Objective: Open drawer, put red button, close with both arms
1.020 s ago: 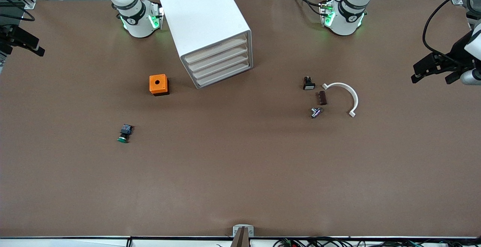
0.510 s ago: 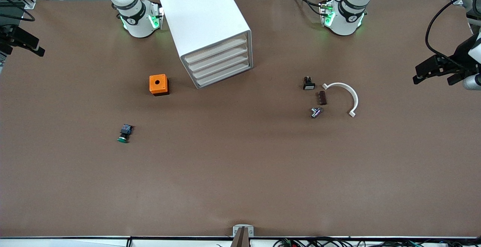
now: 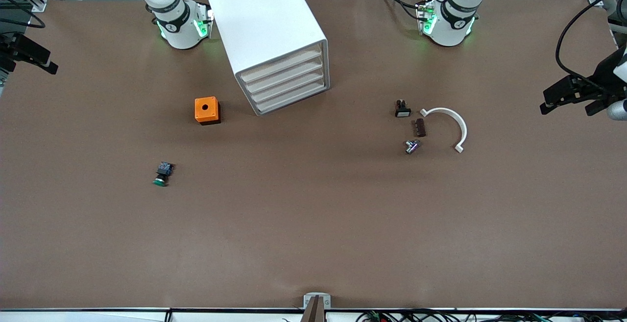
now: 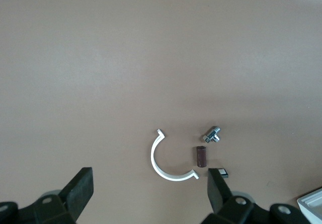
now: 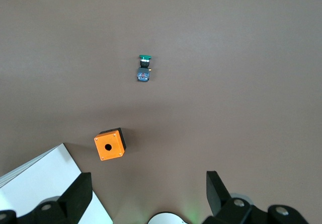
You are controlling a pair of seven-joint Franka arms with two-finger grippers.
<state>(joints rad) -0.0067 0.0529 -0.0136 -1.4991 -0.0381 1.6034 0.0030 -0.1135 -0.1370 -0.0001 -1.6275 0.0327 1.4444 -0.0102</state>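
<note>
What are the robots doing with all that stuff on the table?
Nothing is being handled. The white cabinet stands between the arms' bases with all four drawers shut. The left pincer hangs open over its end of the table, the right pincer open, up above the orange box. No red button shows; a green button lies nearer the front camera than the box. A white curved piece and small parts lie toward the left arm's end.

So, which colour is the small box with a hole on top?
Orange box, best seen in the front view.
</note>
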